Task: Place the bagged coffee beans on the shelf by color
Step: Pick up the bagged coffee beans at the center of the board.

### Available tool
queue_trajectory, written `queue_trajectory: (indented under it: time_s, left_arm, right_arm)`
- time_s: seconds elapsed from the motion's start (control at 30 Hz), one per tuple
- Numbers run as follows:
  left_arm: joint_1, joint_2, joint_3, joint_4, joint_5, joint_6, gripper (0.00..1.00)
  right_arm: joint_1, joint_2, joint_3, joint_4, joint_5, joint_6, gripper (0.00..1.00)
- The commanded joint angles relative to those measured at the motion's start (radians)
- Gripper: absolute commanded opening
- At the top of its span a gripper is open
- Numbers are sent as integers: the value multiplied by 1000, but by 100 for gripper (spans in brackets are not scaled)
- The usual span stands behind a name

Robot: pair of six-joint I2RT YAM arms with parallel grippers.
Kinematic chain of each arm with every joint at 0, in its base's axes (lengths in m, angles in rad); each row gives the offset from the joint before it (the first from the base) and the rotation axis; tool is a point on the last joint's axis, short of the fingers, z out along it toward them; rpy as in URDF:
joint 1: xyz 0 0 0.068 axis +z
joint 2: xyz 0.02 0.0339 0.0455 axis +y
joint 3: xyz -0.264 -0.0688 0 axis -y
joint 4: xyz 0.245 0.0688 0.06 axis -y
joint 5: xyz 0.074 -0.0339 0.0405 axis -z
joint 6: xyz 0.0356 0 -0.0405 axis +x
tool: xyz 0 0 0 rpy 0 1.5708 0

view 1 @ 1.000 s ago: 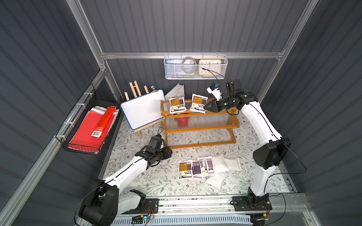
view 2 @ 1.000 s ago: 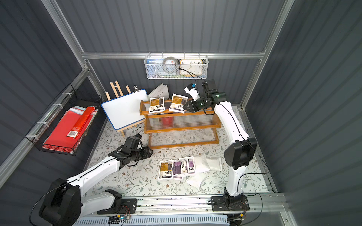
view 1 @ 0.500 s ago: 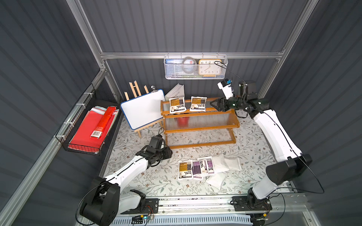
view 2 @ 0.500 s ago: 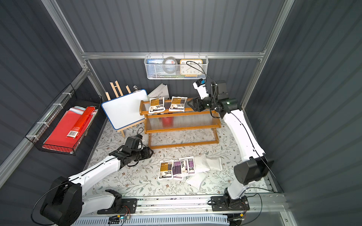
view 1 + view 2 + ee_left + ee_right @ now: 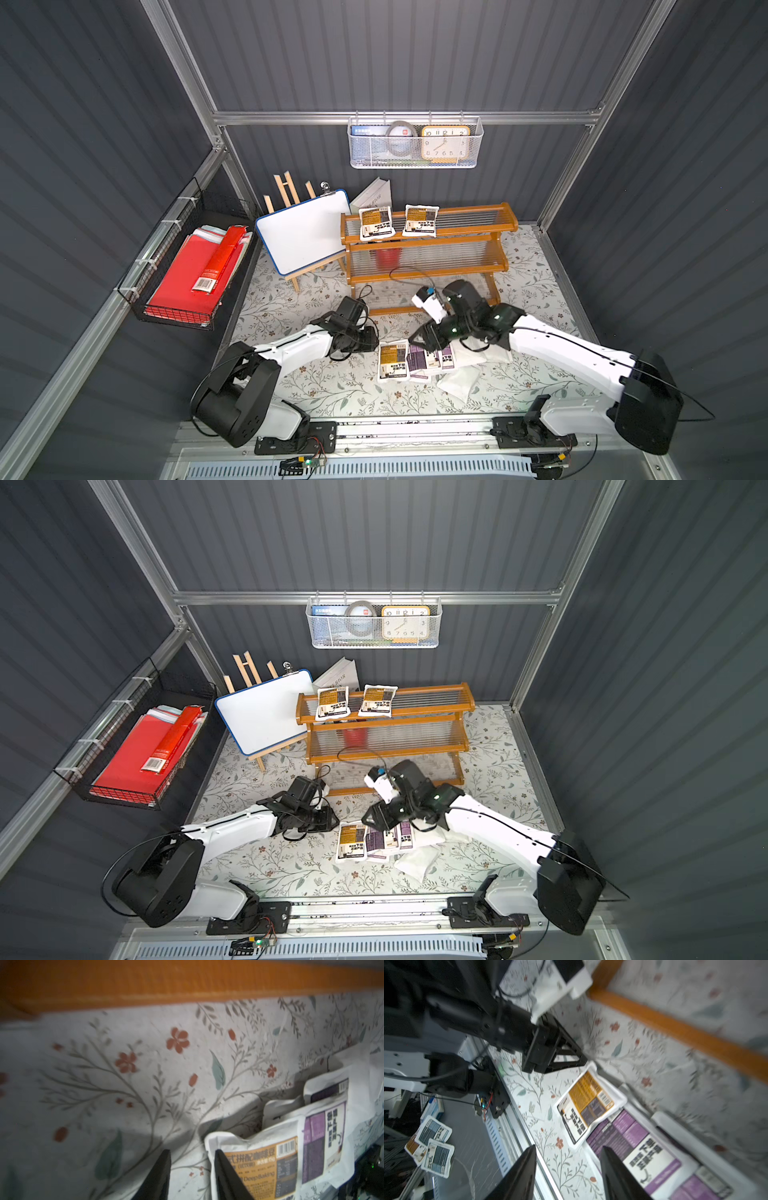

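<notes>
**Both claws open over the floor pile**

Well off to the left claw's outer side, the black wire basket (image 5: 183, 232) of red folders hangs on the wall. The whiteboard (image 5: 303, 232) leans on its easel ahead of that claw.

The left arm (image 5: 291, 347) lies low and stretched across the floral mat (image 5: 324, 382). The left gripper (image 5: 371, 337) is parted and holds nothing. In the left wrist view, one fingertip (image 5: 224, 1167) sits over the near edge of the orange-label pouch (image 5: 393, 360). That pouch lies flat right in front of the claw, its far side resting on the purple-label pouches (image 5: 424, 359). White-backed pouches (image 5: 461, 380) lie beyond those.

The right arm (image 5: 561, 357) bends in low from the opposite side, wrist pitched down. The right gripper (image 5: 426, 338) hangs just above the purple pouches, jaws spread and empty. It faces the left claw, close but not touching.

Beyond both claws stands the shelf (image 5: 465, 230), its bottom rail near them. Two shelved pouches (image 5: 375, 223) with orange labels sit side by side on the top tier, toward the whiteboard end. A red cup (image 5: 388, 257) shows through the ribbed tiers.
</notes>
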Motion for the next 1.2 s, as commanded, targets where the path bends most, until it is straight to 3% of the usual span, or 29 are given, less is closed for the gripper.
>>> queue_trajectory:
  time_s: [0.0,0.5,0.9,1.17]
  left_arm:
    - [-38,6,34,-57,74,19,40]
    - [-58,173,35,-53,114,31,38]
    - [-89,235,33,-41,106,32,25]
    - [-90,238,32,-36,100,33,25]
  right_arm:
    - [62,-4,-65,202,1,166,54]
    - [77,157,-159,344,-13,180,53]
    - [75,30,-255,319,73,207,53]
    - [76,0,-349,353,84,269,53]
